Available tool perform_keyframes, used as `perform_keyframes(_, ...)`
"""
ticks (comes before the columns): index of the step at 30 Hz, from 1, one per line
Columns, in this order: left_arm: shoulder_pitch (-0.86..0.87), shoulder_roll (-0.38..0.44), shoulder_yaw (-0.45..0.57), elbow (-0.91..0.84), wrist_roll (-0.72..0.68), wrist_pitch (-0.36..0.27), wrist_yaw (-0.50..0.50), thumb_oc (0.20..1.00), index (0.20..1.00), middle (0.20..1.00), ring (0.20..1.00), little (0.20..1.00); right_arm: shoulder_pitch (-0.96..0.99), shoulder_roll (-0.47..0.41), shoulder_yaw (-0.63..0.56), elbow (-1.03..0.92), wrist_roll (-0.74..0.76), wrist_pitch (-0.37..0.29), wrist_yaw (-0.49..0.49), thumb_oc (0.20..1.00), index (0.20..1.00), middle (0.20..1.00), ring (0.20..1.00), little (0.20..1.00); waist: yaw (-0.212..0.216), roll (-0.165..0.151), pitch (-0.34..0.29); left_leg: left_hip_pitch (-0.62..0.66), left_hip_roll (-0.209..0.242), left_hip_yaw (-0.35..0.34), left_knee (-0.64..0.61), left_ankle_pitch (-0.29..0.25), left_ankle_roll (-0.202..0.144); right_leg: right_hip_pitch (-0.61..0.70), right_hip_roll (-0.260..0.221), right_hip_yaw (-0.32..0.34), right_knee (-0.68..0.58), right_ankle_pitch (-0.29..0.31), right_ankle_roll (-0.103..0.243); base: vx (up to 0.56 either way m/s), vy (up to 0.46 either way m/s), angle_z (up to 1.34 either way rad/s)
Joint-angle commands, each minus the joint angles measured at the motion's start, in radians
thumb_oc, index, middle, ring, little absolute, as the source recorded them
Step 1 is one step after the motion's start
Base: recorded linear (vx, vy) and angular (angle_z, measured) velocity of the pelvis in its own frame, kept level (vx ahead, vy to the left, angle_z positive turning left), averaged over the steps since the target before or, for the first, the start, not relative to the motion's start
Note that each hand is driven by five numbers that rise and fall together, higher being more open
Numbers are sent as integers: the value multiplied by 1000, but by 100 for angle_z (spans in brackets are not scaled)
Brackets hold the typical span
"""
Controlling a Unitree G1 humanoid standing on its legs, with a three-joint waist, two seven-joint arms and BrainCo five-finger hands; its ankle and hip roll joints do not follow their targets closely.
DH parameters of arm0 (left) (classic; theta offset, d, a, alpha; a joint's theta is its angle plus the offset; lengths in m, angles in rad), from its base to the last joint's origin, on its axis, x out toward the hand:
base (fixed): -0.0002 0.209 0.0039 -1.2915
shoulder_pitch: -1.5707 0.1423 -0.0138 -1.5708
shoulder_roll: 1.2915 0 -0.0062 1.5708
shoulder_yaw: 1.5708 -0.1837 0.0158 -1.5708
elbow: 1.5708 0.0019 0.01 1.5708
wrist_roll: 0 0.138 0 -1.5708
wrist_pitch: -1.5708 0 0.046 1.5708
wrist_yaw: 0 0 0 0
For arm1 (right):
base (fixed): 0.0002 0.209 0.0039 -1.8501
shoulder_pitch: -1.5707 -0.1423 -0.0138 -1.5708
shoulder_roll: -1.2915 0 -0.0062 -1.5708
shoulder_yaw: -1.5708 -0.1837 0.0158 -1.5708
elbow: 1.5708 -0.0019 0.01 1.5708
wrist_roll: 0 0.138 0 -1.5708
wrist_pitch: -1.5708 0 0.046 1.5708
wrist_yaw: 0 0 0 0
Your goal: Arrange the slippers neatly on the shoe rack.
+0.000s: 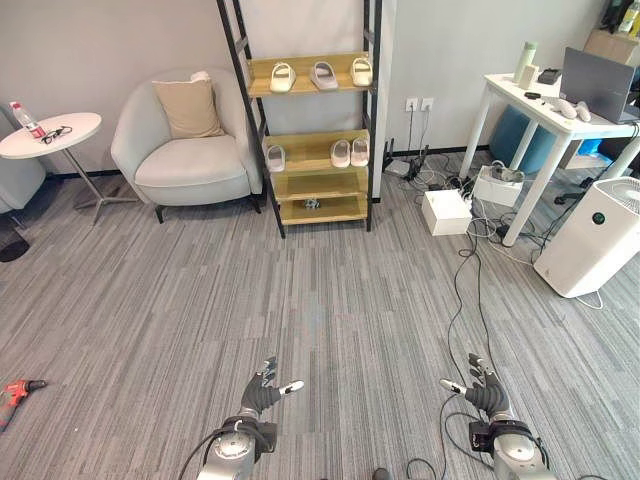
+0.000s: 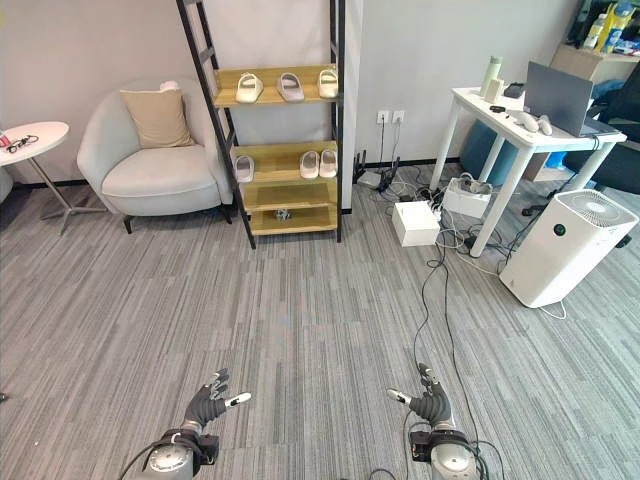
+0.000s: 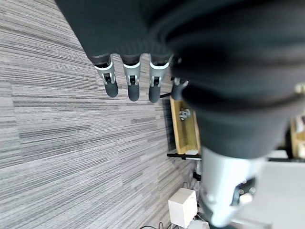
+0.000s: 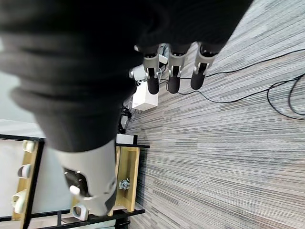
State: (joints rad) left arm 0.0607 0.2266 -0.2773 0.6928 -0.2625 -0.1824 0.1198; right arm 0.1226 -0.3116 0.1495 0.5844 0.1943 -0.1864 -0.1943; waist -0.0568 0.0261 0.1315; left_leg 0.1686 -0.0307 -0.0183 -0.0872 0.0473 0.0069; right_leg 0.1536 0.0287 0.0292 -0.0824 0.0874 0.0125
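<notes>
My left hand (image 1: 262, 394) hangs low over the grey striped carpet (image 1: 320, 300), fingers relaxed and spread, thumb out to the side, holding nothing. My right hand (image 1: 484, 390) hangs the same way on the other side, loose and empty. Both are well apart from the black-framed shoe rack with wooden shelves (image 1: 310, 130) that stands against the far wall. On its top shelf lie three slippers: a cream one (image 1: 282, 77), a grey one (image 1: 324, 75) and another cream one (image 1: 361, 71). On the shelf below, a single pale slipper (image 1: 276, 158) lies at the left and a pair of pale slippers (image 1: 350, 152) side by side at the right. A light grey armchair with a beige cushion (image 1: 185, 140) stands just beside the rack.
</notes>
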Motion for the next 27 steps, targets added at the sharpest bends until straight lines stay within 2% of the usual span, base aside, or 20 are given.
perform_keyframes(1, -102, 11, -23, 22, 5, -37, 20, 1000, 1000, 1000, 1000, 1000, -73, -22, 23, -7, -17, -26, 7, 1000, 1000, 1000, 1000, 1000, 2, -31, -6, -3, 6, -21, 0, -42, -16, 5, -47, 89, 14, -120, 68, 0, 0, 0)
perform_keyframes(27, -81, 5, -2, -35, -61, -38, 14, 1000, 1000, 1000, 1000, 1000, -58, -18, 23, -20, 12, -31, 31, 1000, 1000, 1000, 1000, 1000, -2, -26, 1, -3, 4, -13, 0, -47, -14, 5, -52, 92, 6, -119, 71, 0, 0, 0)
